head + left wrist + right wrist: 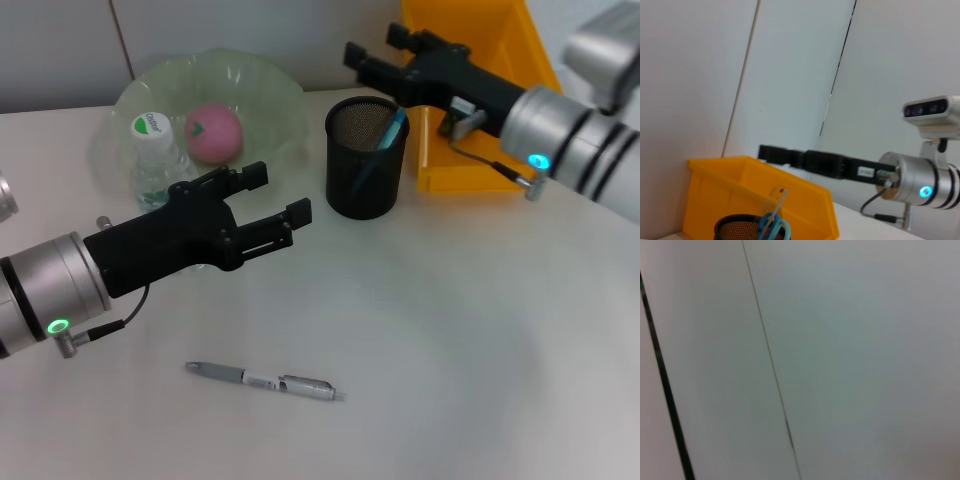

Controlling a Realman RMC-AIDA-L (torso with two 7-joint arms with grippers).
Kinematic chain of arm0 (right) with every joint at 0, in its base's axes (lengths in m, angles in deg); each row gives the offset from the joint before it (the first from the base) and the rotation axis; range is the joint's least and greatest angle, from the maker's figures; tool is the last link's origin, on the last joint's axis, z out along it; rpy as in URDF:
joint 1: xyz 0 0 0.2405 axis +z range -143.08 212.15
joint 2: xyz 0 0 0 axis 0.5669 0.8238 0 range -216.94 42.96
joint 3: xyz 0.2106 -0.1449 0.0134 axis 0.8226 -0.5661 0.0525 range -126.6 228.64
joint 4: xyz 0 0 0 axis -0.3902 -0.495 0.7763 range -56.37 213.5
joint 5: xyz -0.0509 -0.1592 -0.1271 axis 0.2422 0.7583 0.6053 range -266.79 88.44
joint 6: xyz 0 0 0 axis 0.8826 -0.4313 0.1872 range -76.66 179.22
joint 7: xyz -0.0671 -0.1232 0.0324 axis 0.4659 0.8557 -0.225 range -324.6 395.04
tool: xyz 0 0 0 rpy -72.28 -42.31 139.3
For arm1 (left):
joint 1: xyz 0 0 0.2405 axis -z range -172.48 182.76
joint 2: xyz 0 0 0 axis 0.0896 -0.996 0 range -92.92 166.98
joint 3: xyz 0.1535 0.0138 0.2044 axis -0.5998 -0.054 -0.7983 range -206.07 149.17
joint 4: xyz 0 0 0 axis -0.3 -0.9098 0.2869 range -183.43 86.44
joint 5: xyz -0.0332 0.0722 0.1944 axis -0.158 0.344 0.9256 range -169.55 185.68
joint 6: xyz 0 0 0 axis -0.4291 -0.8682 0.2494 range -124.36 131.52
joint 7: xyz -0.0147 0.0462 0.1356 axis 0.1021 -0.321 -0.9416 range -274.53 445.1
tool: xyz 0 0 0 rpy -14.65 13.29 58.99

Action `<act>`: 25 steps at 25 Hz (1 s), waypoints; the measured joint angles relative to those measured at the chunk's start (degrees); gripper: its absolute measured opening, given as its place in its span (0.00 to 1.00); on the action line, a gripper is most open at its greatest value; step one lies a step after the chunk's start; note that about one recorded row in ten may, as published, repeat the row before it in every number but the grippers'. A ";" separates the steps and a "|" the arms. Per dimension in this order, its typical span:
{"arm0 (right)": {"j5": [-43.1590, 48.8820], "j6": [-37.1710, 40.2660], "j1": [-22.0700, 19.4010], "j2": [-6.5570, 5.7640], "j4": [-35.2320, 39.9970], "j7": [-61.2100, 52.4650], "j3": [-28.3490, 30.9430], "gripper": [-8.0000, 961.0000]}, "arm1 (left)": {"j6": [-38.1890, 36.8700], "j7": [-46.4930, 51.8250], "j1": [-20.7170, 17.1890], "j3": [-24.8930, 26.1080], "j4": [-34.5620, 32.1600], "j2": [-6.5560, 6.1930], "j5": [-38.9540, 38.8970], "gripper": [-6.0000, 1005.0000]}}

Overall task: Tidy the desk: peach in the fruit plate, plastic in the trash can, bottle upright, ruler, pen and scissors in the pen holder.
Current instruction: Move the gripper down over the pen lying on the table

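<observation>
The pen [265, 381] was seen lying lengthwise across the lower centre of the counter [470, 330], below the empty, open left pincer [283, 208], the nearer one.

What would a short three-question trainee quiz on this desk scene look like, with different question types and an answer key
1. True or false: the pink peach lies in the clear glass fruit plate.
2. Which item lies loose on the white desk? A) blue-handled scissors B) silver pen C) yellow bin
3. Fill in: the blue-handled scissors stand in the black mesh ____.

Key:
1. True; the small clear bottle stands upright beside it.
2. B; the silver pen lies in front of the open left gripper.
3. Pen holder; the right gripper is raised behind it, over the yellow bin.
</observation>
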 joint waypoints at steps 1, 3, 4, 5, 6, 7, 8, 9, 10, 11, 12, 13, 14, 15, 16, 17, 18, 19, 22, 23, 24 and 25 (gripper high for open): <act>0.01 1.68 -1.01 -0.02 1.03 -0.86 0.00 0.79 | -0.09 0.01 0.00 0.00 0.00 -0.07 0.00 0.81; 0.19 6.38 -3.55 -0.09 3.66 -3.59 -0.02 0.80 | -0.47 0.08 0.00 0.00 0.00 -0.37 0.00 0.81; 0.39 8.97 -5.04 -0.14 5.26 -5.05 -0.04 0.80 | -0.81 0.15 0.00 0.00 -0.01 -0.58 0.00 0.81; 0.59 11.27 -6.49 -0.22 6.87 -6.34 -0.10 0.80 | -1.14 0.24 0.00 0.00 0.00 -0.83 0.00 0.81; 1.07 13.83 -8.10 -0.27 8.86 -8.14 -0.33 0.80 | -1.48 0.32 0.00 0.01 0.00 -1.12 0.00 0.81; 1.65 16.03 -9.54 -0.38 10.92 -9.74 -0.58 0.80 | -1.86 0.52 0.01 0.02 0.00 -1.43 0.01 0.81; 2.67 18.33 -11.25 -0.51 13.31 -11.76 -0.98 0.80 | -2.11 0.68 0.01 0.06 0.01 -1.68 0.10 0.81; 3.67 20.45 -12.82 -0.71 15.72 -13.65 -1.30 0.80 | -2.50 1.15 0.04 0.17 0.00 -2.02 0.50 0.81; 5.85 24.48 -15.38 -1.20 19.50 -17.21 -1.59 0.80 | -2.95 1.81 0.10 0.60 0.00 -2.20 1.48 0.81; 5.85 24.48 -15.38 -1.20 19.50 -17.21 -1.59 0.80 | -3.37 2.40 0.18 1.07 -0.01 -2.33 2.36 0.81; 7.05 26.49 -16.42 -1.56 21.09 -18.90 -1.65 0.80 | -4.27 3.47 0.32 2.10 -0.06 -2.34 4.25 0.81; 8.34 28.24 -17.34 -2.06 22.32 -20.38 -1.66 0.80 | -4.95 4.15 0.41 3.31 -0.14 -2.31 5.69 0.81; 9.85 29.91 -17.94 -2.60 23.19 -21.59 -1.64 0.80 | -4.95 4.15 0.41 3.31 -0.14 -2.31 5.69 0.81; 11.95 31.92 -18.54 -3.41 24.04 -22.82 -1.59 0.80 | -6.98 6.20 0.60 6.98 -0.69 -1.94 10.10 0.81; 13.98 33.49 -18.81 -4.26 24.50 -23.87 -1.53 0.80 | -7.47 6.80 0.62 7.93 -0.96 -1.81 11.45 0.81; 15.80 34.76 -18.96 -4.95 24.77 -24.77 -1.48 0.80 | -7.47 6.80 0.62 7.93 -0.96 -1.81 11.45 0.81; 17.88 35.94 -19.00 -5.78 24.93 -25.87 -1.43 0.80 | -8.28 7.87 0.63 9.41 -1.51 -1.57 13.79 0.81; 19.81 37.02 -18.93 -6.50 24.98 -26.76 -1.39 0.79 | -8.28 7.87 0.63 9.41 -1.51 -1.57 13.79 0.81; 25.60 40.57 -18.47 -8.36 25.39 -28.88 -1.17 0.79 | -10.75 12.60 0.82 13.24 -4.31 -1.20 21.24 0.81; 27.20 41.52 -18.24 -8.71 25.71 -29.38 -1.14 0.79 | -10.75 12.60 0.82 13.24 -4.31 -1.20 21.24 0.81; 29.23 42.27 -17.92 -9.00 26.36 -30.11 -1.17 0.79 | -10.75 12.60 0.82 13.24 -4.31 -1.20 21.24 0.81; 31.22 42.91 -17.52 -9.23 27.13 -30.81 -1.30 0.79 | -11.49 13.62 0.93 13.82 -4.88 -1.21 22.65 0.81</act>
